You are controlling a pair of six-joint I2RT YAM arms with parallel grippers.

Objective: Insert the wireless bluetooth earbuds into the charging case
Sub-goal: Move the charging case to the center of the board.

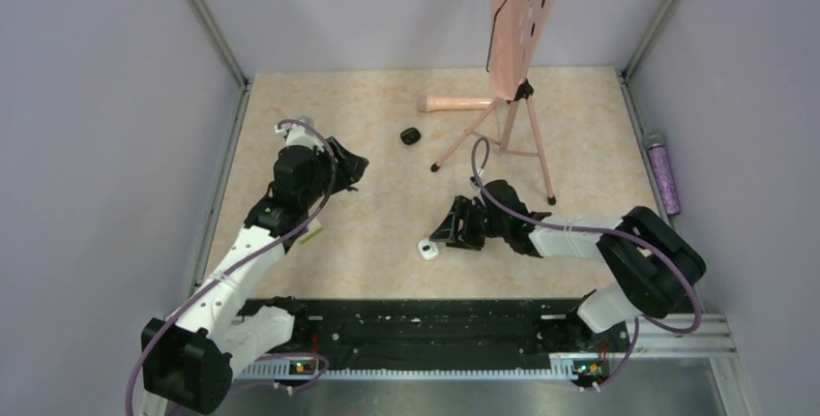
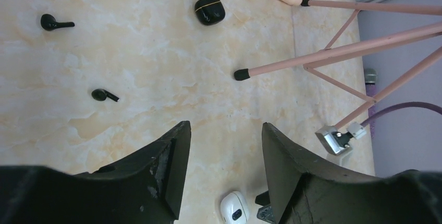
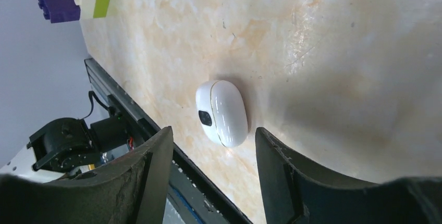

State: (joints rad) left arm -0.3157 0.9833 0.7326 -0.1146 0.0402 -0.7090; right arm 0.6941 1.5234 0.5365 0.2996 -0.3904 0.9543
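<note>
Two black earbuds lie apart on the table in the left wrist view, one far left point(image 2: 55, 23) and one nearer point(image 2: 104, 95). A closed black case with a gold seam point(image 2: 209, 10) lies beyond them; it also shows in the top view point(image 1: 410, 135). A closed white case point(image 3: 221, 112) lies on the table just ahead of my right gripper point(image 3: 212, 130), which is open and empty. The white case also shows in the top view point(image 1: 428, 250). My left gripper point(image 2: 225, 126) is open and empty, above the table to the right of the earbuds. I cannot make out the earbuds in the top view.
A pink tripod stand point(image 1: 503, 126) with a board stands at the back, one foot point(image 2: 240, 74) near the left gripper's path. A purple and yellow-green block point(image 3: 73, 0) lies near the left wall. A purple cylinder point(image 1: 663, 174) lies at the right wall. A black rail point(image 1: 425, 324) runs along the near edge.
</note>
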